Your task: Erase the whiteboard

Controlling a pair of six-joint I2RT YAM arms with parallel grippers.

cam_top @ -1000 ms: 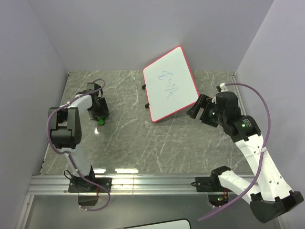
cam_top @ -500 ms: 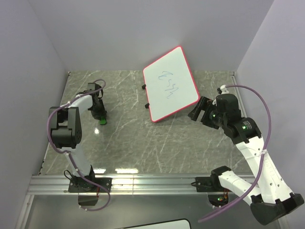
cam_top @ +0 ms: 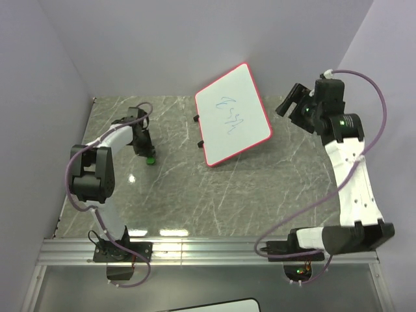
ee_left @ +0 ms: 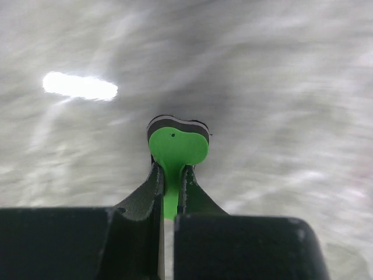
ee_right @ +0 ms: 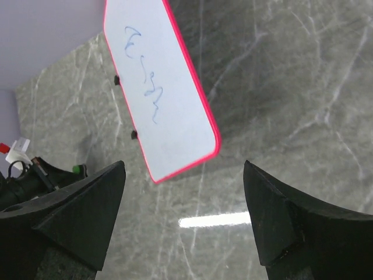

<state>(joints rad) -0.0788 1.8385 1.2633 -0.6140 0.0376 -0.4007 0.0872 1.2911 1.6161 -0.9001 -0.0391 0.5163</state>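
Rising from the near edge of the grey marbled table [cam_top: 260, 188], both arms reach away toward the back wall [cam_top: 195, 45].

On the left side of the table, the left gripper [cam_top: 148, 155] points down, its fingers pinched tight on a small green eraser [cam_top: 150, 159]. The left wrist view shows the same hold: the left gripper [ee_left: 170, 175] clamps the narrow green stem of the eraser [ee_left: 178, 143], whose wider end, backed by a dark layer, sticks out past the fingertips. The table behind it is blurred.

Farther back on the right, the right gripper [cam_top: 289, 101] hangs in the air with its fingers spread wide and nothing between them. It sits just right of the whiteboard [cam_top: 233, 114] and does not touch it. From the right wrist, the right gripper [ee_right: 183, 169] looks down on the whiteboard [ee_right: 154, 87].

That whiteboard lies at the back middle of the table, turned at an angle, its far corner showing against the wall. Blue scribbles [cam_top: 229, 112] mark its centre, and two small black clips [cam_top: 196, 118] sit on its left edge.
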